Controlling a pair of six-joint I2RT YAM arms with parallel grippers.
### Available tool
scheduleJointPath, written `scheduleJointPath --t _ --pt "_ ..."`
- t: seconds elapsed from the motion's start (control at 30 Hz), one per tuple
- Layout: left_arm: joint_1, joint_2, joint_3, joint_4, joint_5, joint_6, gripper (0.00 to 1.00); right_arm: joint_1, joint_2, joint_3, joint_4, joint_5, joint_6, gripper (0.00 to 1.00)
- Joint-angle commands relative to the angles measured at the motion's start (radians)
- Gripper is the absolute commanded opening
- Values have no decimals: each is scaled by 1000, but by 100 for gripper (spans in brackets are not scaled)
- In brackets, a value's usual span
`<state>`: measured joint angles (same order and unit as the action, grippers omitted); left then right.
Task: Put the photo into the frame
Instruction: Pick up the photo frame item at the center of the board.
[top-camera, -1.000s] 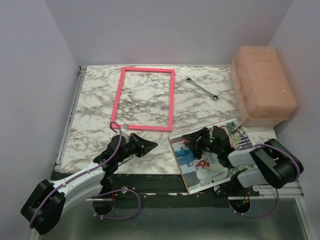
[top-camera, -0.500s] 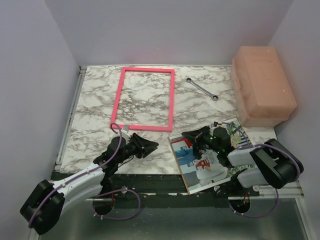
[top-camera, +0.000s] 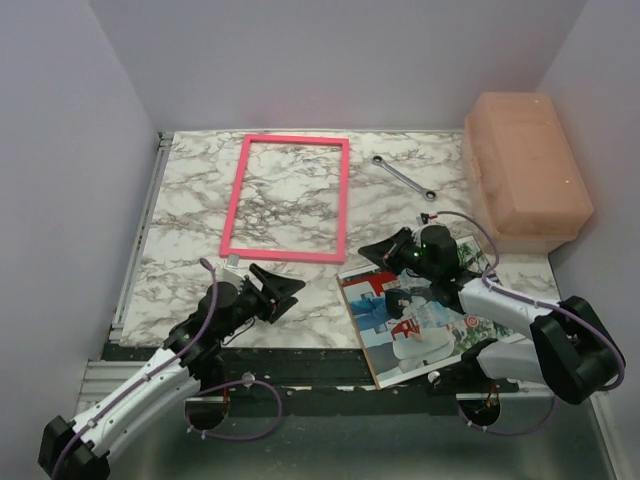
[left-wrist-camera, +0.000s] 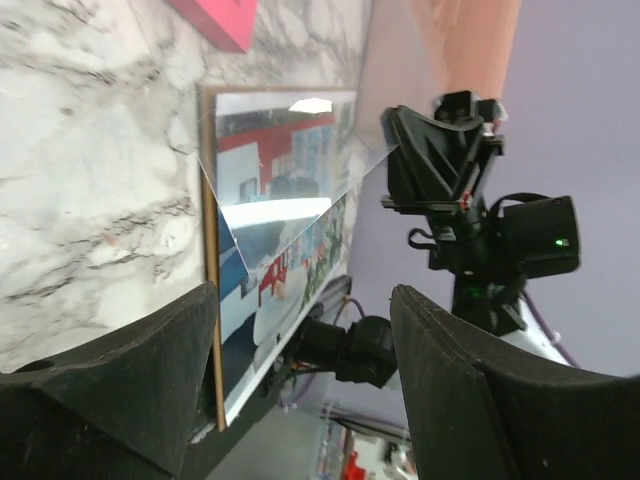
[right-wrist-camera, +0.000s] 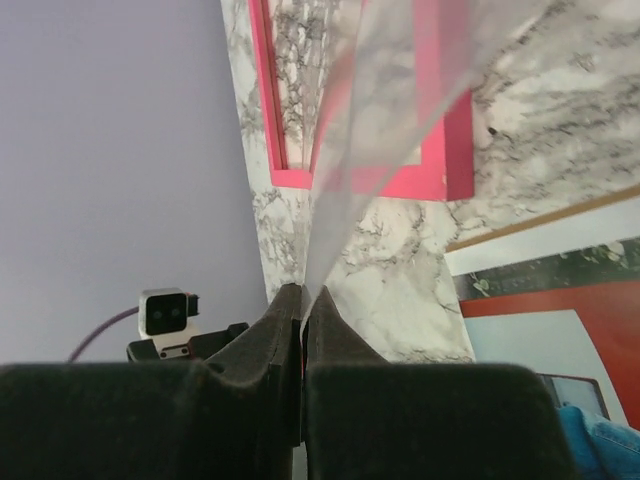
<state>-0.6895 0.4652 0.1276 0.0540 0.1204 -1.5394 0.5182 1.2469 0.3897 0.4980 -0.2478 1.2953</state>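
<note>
Right claw pressed together, pinching a clear sheet raised off the table. I see the photo flat just beneath it, the frame ahead of its tips. Left claw spread, holding nothing, pointing at the photo.

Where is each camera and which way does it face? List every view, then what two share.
Top external: above and behind the bases, looking down on the table, frame and photo; both arms, left gripper and right gripper show.
Left wrist: low over the table, facing right across the photo to the right gripper; own open fingers at bottom.
Right wrist: facing left along a pinched clear sheet toward the frame; own shut fingers at bottom.
Shared: both wrist views show the photo.
</note>
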Motion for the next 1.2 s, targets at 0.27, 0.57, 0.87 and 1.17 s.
scheduleJointPath --t 0.27,0.57,0.87,1.17 --pt "-2 -349 327 -911 -452 271 71 -6 102 398 -626 -262 -534 1" --pt "-3 -181 369 -797 -365 388 72 -7 235 523 -879 -468 -818 1" --pt "-2 34 356 -639 -243 427 72 -7 398 580 -1080 -361 -961 9" --pt "-1 30 324 -621 -221 413 72 -6 445 682 -1083 -43 -881 69"
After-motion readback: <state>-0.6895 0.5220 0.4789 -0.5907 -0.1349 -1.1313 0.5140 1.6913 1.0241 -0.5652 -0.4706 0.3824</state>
